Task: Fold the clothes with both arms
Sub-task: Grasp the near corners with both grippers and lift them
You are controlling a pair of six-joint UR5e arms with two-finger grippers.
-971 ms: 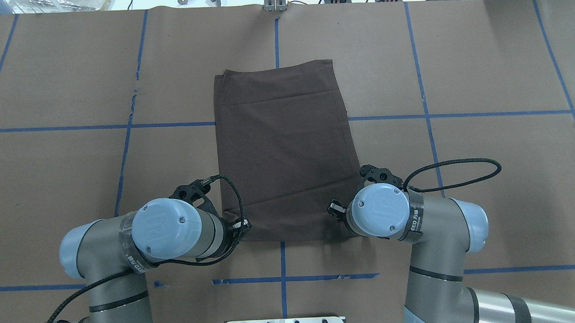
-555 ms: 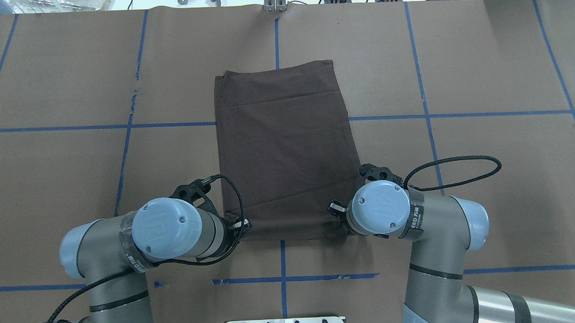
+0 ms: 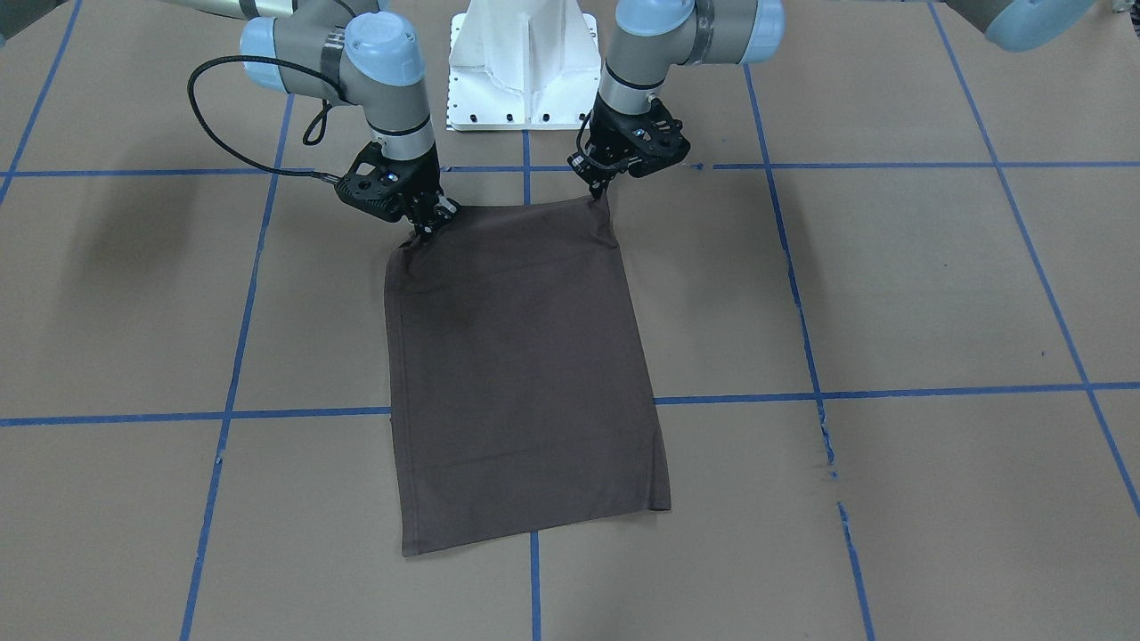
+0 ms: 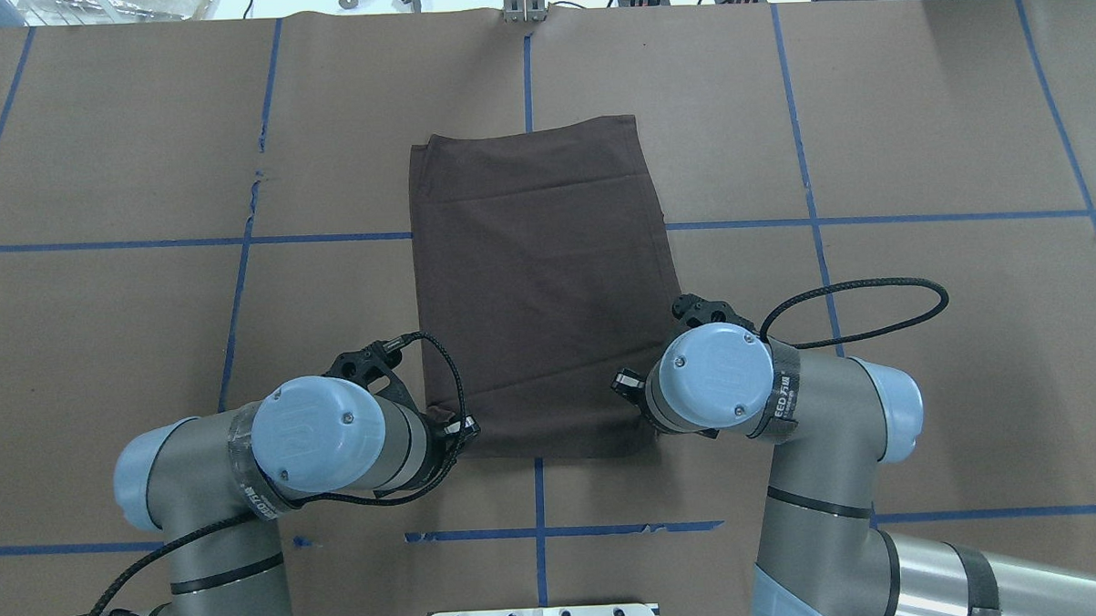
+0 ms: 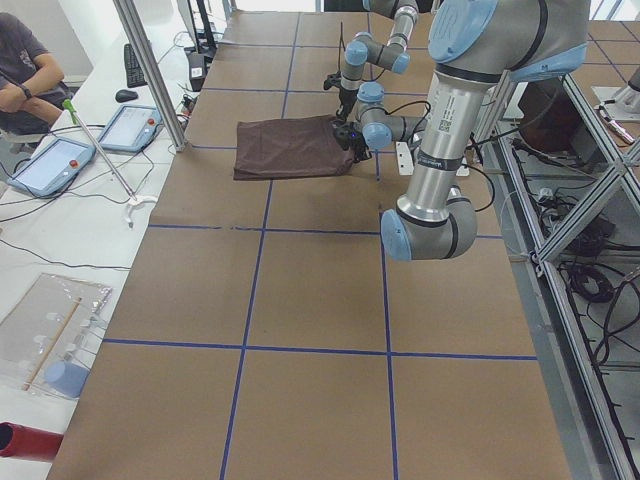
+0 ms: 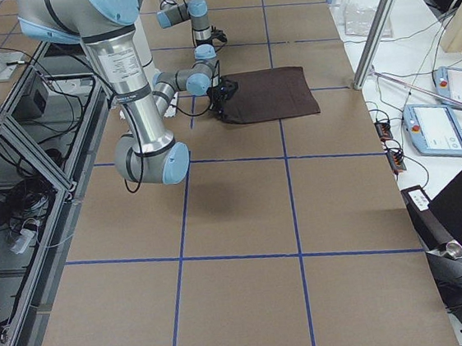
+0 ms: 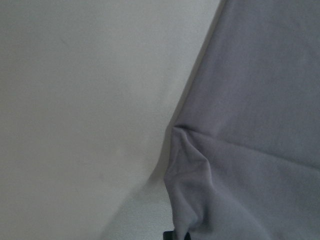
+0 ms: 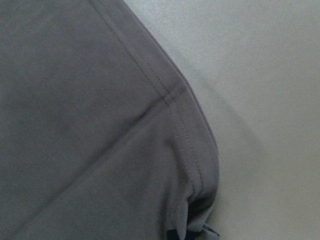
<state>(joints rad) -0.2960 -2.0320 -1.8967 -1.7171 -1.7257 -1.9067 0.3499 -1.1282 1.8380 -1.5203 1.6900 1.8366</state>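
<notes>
The dark brown T-shirt [image 3: 521,356] lies folded into a long rectangle at the table's middle [image 4: 542,281]; collar, logo and labels are hidden. My left gripper [image 3: 595,189] is shut on its near corner on my left side, held just off the table. My right gripper [image 3: 427,224] is shut on the other near corner, lifted slightly. In the overhead view both grippers sit under the wrists. The left wrist view shows cloth [image 7: 240,150] puckering towards the fingers. The right wrist view shows the hemmed corner [image 8: 190,150] bunched at the fingers.
The brown paper-covered table [image 4: 916,131] has a blue tape grid. The white pedestal base [image 3: 525,62] stands at the near edge between the arms. A black cable loop [image 4: 863,311] hangs off the right wrist. A person [image 5: 25,75] and tablets [image 5: 55,165] are past the far edge.
My right arm has moved forward and inward and its gripper has closed on the shirt's near right corner. The left arm has not moved.
</notes>
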